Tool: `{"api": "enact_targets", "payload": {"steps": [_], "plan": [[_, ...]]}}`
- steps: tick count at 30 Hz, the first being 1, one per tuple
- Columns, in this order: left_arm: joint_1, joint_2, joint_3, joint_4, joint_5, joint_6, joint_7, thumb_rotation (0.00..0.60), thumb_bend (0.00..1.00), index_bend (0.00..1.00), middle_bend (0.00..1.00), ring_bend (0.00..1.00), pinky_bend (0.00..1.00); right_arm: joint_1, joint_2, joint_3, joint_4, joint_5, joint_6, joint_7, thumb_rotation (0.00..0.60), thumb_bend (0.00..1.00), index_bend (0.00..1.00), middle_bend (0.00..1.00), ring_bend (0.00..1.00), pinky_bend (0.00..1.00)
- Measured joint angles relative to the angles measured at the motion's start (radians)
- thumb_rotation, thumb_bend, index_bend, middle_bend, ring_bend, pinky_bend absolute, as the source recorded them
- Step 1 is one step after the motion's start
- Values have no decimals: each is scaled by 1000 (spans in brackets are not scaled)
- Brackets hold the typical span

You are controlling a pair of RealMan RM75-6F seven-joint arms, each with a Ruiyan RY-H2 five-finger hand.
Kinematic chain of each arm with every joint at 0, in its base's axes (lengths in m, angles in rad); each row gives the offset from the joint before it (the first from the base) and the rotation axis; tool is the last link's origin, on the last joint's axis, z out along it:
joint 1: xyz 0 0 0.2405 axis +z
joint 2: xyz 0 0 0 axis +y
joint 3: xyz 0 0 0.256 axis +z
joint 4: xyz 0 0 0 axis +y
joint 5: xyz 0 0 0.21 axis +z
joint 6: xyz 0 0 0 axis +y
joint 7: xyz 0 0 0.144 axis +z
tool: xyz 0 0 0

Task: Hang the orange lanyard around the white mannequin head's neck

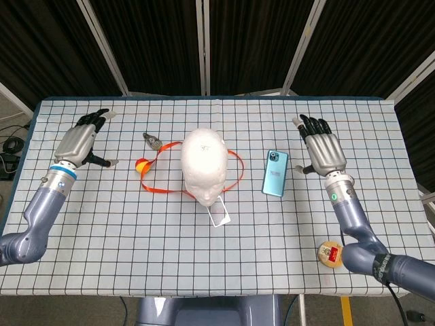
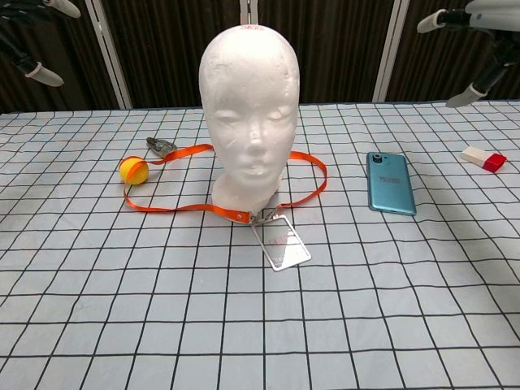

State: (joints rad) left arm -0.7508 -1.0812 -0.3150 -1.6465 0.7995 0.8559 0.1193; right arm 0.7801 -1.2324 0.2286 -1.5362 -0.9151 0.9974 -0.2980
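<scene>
The white mannequin head (image 1: 204,165) (image 2: 249,114) stands upright mid-table. The orange lanyard (image 1: 155,189) (image 2: 172,206) lies slack on the cloth in a loop around the head's base, and its clear badge holder (image 1: 218,216) (image 2: 280,244) rests in front. My left hand (image 1: 76,143) hovers far left with fingers spread and nothing in it; only its fingertips (image 2: 32,71) show in the chest view. My right hand (image 1: 323,151) hovers right of the phone, fingers apart, holding nothing, and its fingertips (image 2: 457,100) show at the top right of the chest view.
A yellow ball (image 1: 142,165) (image 2: 134,170) and a metal clip (image 1: 151,140) (image 2: 162,148) lie left of the head. A teal phone (image 1: 274,173) (image 2: 390,182) lies to its right, a red-and-white block (image 2: 483,158) farther right, and a round tin (image 1: 329,252) near the front right edge.
</scene>
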Motion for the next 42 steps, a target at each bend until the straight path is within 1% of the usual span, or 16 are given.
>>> {"api": "enact_targets", "payload": {"steps": [1, 4, 7, 10, 12, 16, 18, 20, 23, 27, 31, 36, 42], "plan": [[11, 6, 6, -8, 12, 21, 3, 600, 0, 0, 0, 0, 0, -9, 7, -10, -10, -12, -1, 7, 600, 472, 7, 0, 0, 0], [57, 27, 33, -46, 57, 108, 25, 600, 0, 0, 0, 0, 0, -39, 36, -42, -44, -68, -15, 57, 600, 656, 23, 0, 0, 0], [111, 48, 70, -92, 109, 210, 66, 600, 0, 0, 0, 0, 0, -68, 63, -79, -71, -147, -40, 124, 600, 746, 41, 3, 0, 0], [175, 65, 115, -144, 160, 319, 116, 600, 0, 0, 0, 0, 0, -93, 80, -117, -90, -235, -62, 180, 600, 809, 62, 24, 0, 0], [223, 73, 147, -179, 199, 394, 148, 600, 0, 0, 0, 0, 0, -107, 82, -139, -99, -292, -67, 209, 600, 851, 75, 41, 0, 0], [317, 73, 210, -230, 277, 525, 199, 600, 0, 0, 0, 0, 0, -123, 64, -171, -106, -390, -71, 250, 600, 976, 93, 64, 0, 0], [365, 64, 240, -247, 317, 583, 221, 600, 0, 0, 0, 0, 0, -126, 39, -186, -105, -432, -75, 269, 600, 997, 96, 68, 0, 3], [395, 49, 258, -252, 352, 614, 226, 600, 0, 0, 0, 0, 0, -125, 13, -195, -102, -455, -84, 280, 600, 1000, 99, 73, 0, 19], [426, 21, 284, -235, 398, 630, 200, 600, 0, 0, 0, 0, 0, -117, -36, -206, -89, -477, -106, 292, 600, 1000, 103, 89, 0, 49], [454, -6, 307, -210, 411, 633, 212, 600, 0, 0, 0, 0, 0, -103, -112, -214, -54, -498, -131, 295, 600, 1000, 103, 105, 4, 73], [467, -21, 307, -191, 425, 634, 245, 600, 0, 0, 0, 0, 0, -86, -193, -213, -12, -505, -155, 284, 600, 1000, 103, 111, 37, 92], [473, -22, 295, -178, 415, 619, 246, 600, 0, 0, 0, 0, 0, -60, -290, -201, 44, -490, -188, 244, 600, 1000, 103, 114, 79, 133], [474, -18, 276, -167, 395, 594, 245, 600, 0, 0, 0, 0, 0, -41, -374, -177, 88, -440, -205, 196, 600, 1000, 103, 118, 85, 141]]}}
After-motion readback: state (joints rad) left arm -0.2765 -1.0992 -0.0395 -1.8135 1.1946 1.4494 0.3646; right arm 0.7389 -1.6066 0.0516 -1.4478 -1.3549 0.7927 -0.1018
